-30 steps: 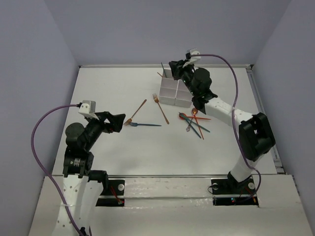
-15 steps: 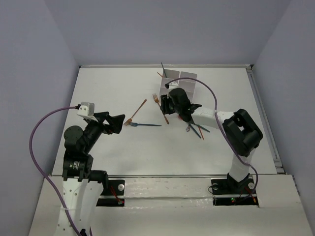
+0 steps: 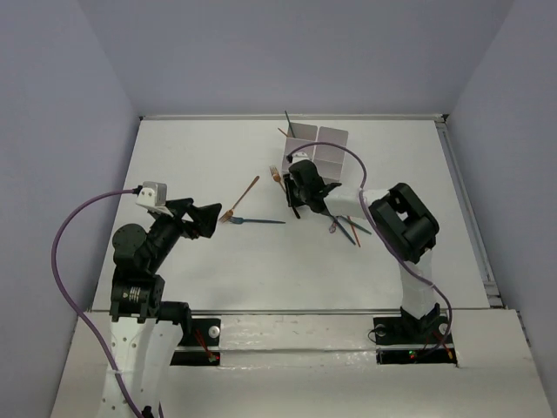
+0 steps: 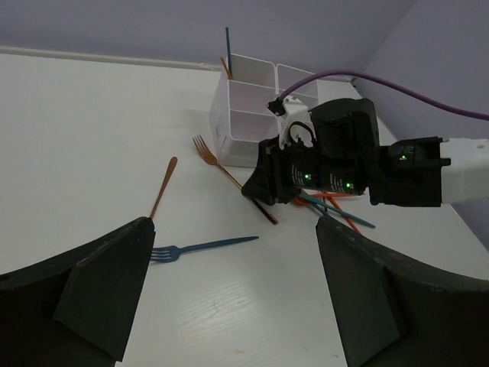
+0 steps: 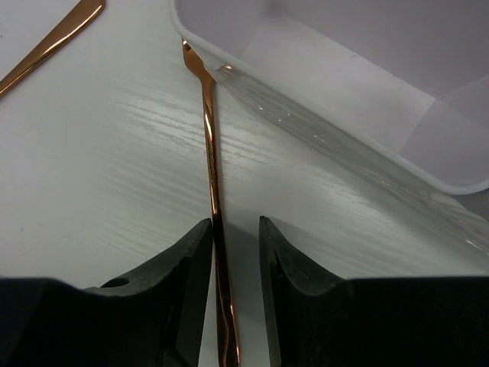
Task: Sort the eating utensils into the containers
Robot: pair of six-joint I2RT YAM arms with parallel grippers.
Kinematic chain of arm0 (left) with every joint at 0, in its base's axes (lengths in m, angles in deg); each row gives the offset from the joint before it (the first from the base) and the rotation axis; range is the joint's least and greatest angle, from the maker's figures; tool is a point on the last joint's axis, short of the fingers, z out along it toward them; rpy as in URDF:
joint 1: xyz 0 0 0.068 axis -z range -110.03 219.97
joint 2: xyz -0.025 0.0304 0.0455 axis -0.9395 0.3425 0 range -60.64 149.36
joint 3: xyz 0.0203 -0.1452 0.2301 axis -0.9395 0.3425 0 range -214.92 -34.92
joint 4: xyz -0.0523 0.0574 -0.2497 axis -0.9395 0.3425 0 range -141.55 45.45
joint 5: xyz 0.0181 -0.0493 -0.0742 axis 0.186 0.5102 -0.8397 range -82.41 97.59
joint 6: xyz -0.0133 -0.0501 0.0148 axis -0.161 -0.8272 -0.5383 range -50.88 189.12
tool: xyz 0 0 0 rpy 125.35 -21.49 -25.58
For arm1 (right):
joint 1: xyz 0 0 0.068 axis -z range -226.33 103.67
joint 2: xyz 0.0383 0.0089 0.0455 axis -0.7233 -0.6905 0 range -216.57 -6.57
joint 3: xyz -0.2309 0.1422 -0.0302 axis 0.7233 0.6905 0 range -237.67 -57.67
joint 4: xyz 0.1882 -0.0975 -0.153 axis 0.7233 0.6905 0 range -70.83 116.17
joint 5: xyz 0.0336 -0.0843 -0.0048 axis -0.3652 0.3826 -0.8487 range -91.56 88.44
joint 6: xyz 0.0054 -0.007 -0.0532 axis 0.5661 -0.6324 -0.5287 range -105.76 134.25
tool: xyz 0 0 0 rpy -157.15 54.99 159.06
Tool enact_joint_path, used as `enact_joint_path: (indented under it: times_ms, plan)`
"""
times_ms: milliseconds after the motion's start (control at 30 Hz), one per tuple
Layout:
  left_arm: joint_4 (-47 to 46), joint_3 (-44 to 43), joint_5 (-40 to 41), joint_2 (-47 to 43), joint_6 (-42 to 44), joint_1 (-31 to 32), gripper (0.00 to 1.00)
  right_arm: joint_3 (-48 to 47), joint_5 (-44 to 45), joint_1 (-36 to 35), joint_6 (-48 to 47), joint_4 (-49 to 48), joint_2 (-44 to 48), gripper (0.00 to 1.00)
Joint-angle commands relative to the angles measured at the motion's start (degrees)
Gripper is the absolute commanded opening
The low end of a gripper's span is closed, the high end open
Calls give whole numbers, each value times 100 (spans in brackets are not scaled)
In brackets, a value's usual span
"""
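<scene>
Pincer (image 5: pixel 233 225) (the right one) has dropped astride orange fork (image 5: pixel 208 130).

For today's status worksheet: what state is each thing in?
Left fingers: open, empty.
Right fingers: narrowly open, straddling orange fork.
Orange fork: flat on table.
Blue fork: flat on table.
Orange spoon: flat on table.
White container: upright, two utensils poking out.
Utensil pile: crossed, on table.
</scene>
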Motion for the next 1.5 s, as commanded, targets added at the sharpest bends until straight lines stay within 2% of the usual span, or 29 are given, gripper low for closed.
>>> enact_joint_path:
  times_ms: [0,33,67,167,467,567,600,700,1033,1300,1367,1400,1467]
  plan:
    - [-282,-37,-155,-13,-37,-28,99,-262,201,-197,-22,60,-228,29]
    - [-282,-37,-155,-13,-37,-28,99,-236,280,-267,-30,78,-237,26]
    - [-282,-37,-155,-4,-37,-28,99,-210,394,-320,-31,113,-228,19]
    - [-290,-37,-172,-4,-45,-28,99,44,413,-320,110,192,-141,12]
    - [-326,-28,-269,5,-63,-28,99,1486,96,-601,602,219,861,10]
    - [-326,-28,-286,40,-54,-28,99,1592,131,-601,646,342,1046,16]
    - [-326,-28,-286,31,-63,-28,99,1575,140,-601,620,342,1081,30]
    - [-317,-20,-260,23,-63,-28,99,1321,140,-601,515,568,959,43]
    - [-308,-20,-243,-4,-54,-28,99,169,754,-601,181,1220,90,42]
    - [-308,-20,-234,5,-54,-28,99,-253,510,-549,163,1361,-324,32]
    - [-317,-20,-251,5,-54,-28,99,-376,483,-549,172,1432,-386,25]
    - [-317,-20,-251,5,-54,-28,99,-394,474,-549,163,1449,-404,16]
    - [-317,-20,-260,5,-63,-28,99,-490,422,-549,110,1519,-413,7]
